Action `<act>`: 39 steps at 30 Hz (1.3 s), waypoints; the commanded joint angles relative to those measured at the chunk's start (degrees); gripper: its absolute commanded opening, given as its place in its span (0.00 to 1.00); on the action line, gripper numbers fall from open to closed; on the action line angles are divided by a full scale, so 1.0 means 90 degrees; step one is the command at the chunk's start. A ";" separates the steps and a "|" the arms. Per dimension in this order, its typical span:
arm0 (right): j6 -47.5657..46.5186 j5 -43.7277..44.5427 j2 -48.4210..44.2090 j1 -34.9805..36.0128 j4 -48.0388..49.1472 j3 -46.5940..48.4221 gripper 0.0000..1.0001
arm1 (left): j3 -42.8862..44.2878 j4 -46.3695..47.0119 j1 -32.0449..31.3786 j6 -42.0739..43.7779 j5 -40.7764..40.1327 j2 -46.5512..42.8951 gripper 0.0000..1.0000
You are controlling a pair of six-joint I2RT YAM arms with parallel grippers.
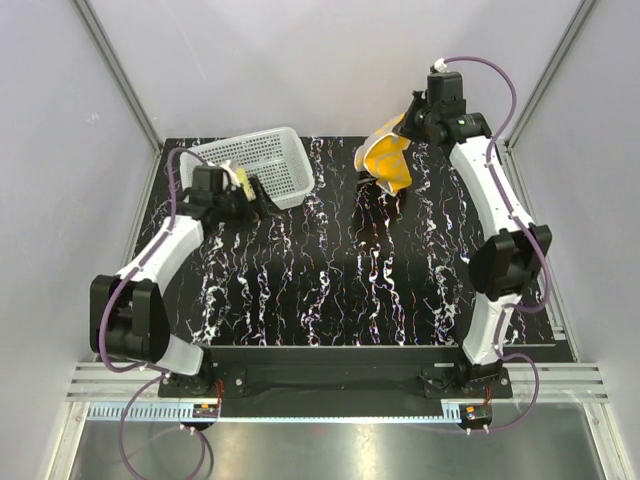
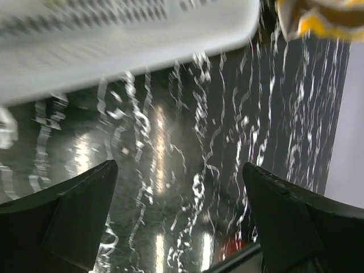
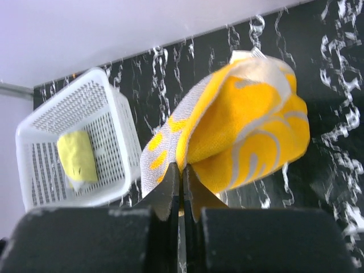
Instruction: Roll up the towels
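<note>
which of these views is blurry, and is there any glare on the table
Left wrist view: the white basket is smeared and out of focus, and the glossy black table shows bright vertical streaks of glare. Right wrist view: the orange towel is crisp and brightly lit. Top external view: sharp and evenly lit, with no strong glare on the table.

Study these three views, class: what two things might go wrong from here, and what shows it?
The right gripper pinches only an edge of the orange towel, which hangs bunched: it may slip out, or land crumpled rather than flat. The open left gripper sits close to the white basket holding the yellow towel: a careless move might knock it.
</note>
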 commanded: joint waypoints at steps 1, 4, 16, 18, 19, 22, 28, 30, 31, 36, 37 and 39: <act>-0.0083 -0.0196 -0.0751 0.0067 -0.0553 -0.0773 0.00 | -0.0396 0.0629 -0.0336 -0.0188 0.0027 -0.0070 0.97; 0.0073 -0.0264 -0.1395 0.0077 -0.0417 -0.1751 0.00 | -0.0504 0.0757 -0.0356 -0.0150 -0.0041 0.0369 0.96; 0.0288 -0.0109 -0.2988 0.0331 -0.0465 -0.4057 0.00 | 0.1194 0.0182 -0.0298 0.0339 -0.0763 0.2225 0.95; 0.0376 0.0164 -0.3270 0.0331 -0.0562 -0.4504 0.00 | 0.1263 0.0152 -0.0220 0.0378 -0.0871 0.2284 0.95; 0.0453 0.0262 -0.3368 0.0341 -0.0563 -0.4672 0.00 | 0.1322 0.0142 -0.0104 0.0378 -0.0881 0.2323 0.95; 0.0561 0.0293 -0.3749 0.0341 -0.0553 -0.5258 0.00 | 0.1400 0.0064 0.0073 0.0407 -0.0891 0.2353 0.95; 0.0727 0.0302 -0.4082 0.0331 -0.0602 -0.6108 0.02 | 0.0786 0.0454 -0.0599 0.0583 -0.0735 0.1370 0.92; 0.0747 0.0292 -0.4160 0.0341 -0.0631 -0.6391 0.10 | 0.0407 0.0747 -0.1163 0.0622 -0.0599 0.1114 0.92; 0.0795 0.0302 -0.4189 0.0341 -0.0631 -0.6499 0.13 | 0.0279 0.0854 -0.1350 0.0603 -0.0472 0.0948 0.92; 0.1010 0.0292 -0.4385 0.0341 -0.0554 -0.7251 0.32 | -0.0629 0.1537 -0.2142 0.0281 -0.0335 0.0829 0.92; 0.1049 0.0292 -0.4395 0.0341 -0.0553 -0.7339 0.34 | -0.0718 0.1597 -0.2279 0.0232 -0.0354 0.0907 0.91; 0.1089 0.0283 -0.4414 0.0331 -0.0514 -0.7583 0.33 | -0.0874 0.1675 -0.2387 0.0153 -0.0296 0.1014 0.90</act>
